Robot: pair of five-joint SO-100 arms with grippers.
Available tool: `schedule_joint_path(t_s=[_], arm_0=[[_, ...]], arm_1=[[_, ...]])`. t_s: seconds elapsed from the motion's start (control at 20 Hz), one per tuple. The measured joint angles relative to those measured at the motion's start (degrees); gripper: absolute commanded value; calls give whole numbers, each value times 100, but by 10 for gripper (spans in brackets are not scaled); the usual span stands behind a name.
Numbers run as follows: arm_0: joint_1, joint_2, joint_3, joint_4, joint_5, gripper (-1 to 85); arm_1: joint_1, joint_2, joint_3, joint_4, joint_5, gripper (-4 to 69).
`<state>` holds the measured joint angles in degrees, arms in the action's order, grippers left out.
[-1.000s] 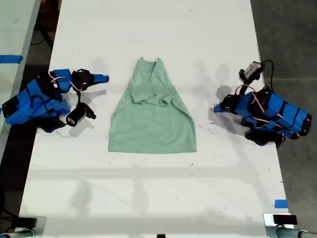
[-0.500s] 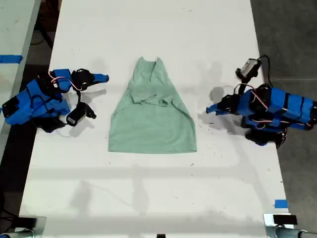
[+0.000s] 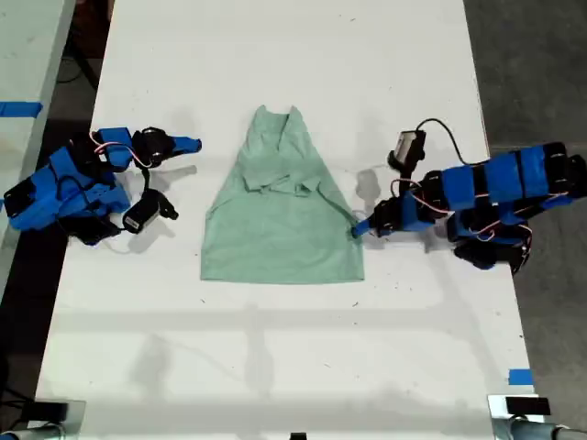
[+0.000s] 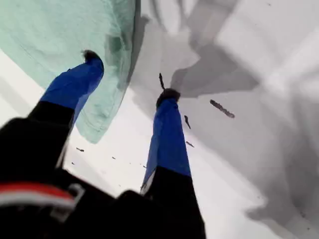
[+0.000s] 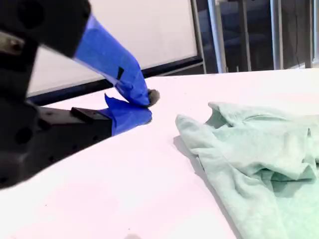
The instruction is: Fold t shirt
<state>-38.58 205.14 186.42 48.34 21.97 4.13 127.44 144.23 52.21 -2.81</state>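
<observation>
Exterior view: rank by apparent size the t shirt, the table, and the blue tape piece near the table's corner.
1. Table, fills most of the view.
2. T shirt, mid-table.
3. Blue tape piece, a tiny patch at the exterior view's lower right.
No close calls.

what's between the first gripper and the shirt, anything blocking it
Nothing visible. My first gripper is open and already at the t shirt's edge on the exterior view's right, one fingertip over the cloth. Only bare white table lies around it.

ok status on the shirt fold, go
My first gripper open, astride the shirt edge on the exterior view's right. My second gripper shut, parked clear of it. Shirt flat on the table, sleeves folded in. Nothing in the way.
</observation>
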Motion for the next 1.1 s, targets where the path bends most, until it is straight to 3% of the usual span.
schedule_joint_path(t_s=[0.2, 0.25, 0.3, 0.45, 0.55, 0.9, 1.1], arm_0=[[0, 0, 0, 0, 0, -1], [0, 0, 0, 0, 0, -1], [0, 0, 0, 0, 0, -1], [0, 0, 0, 0, 0, -1], [0, 0, 0, 0, 0, -1], [0, 0, 0, 0, 0, -1], [0, 0, 0, 0, 0, -1]], arm_1=[[-79, -686, -35, -782, 9, 211], [-97, -844, -105, -923, 0, 128], [-105, -1020, -237, -1037, 0, 2], [-149, -1406, -589, -1063, -35, 2], [-202, -1564, -1002, -712, -35, 2], [-229, -1582, -2874, 1389, -554, 2], [-343, -2083, -4395, 1600, -1187, 2]])
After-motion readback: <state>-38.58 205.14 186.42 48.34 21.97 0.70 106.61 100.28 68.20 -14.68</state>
